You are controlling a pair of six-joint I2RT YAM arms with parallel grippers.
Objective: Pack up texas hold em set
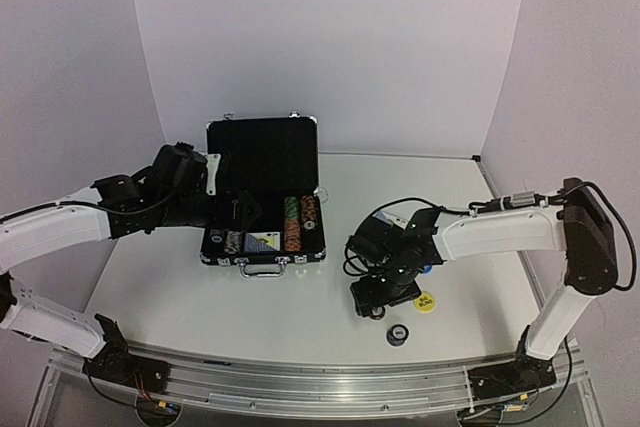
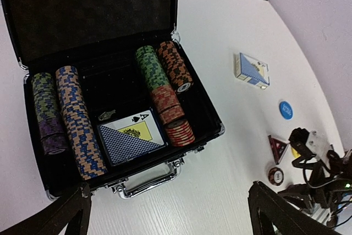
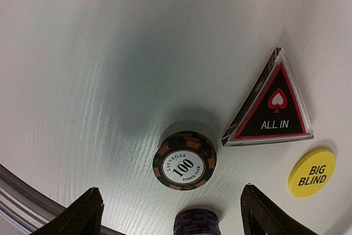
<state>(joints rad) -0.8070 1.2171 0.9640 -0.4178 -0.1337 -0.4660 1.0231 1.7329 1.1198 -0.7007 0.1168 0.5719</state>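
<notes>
Right gripper [image 3: 169, 191] hovers jaws-wide over the loose 100 chip [image 3: 184, 160] beside the triangular marker [image 3: 269, 105] and should centre on it before closing, while the left gripper [image 2: 168, 205], even wider, hangs by the open case [image 2: 93, 9].

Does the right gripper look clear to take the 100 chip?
Likely yes: the right gripper hangs open astride the 100 chip, nothing over it; the ALL IN marker and purple chips sit close beside it.
</notes>
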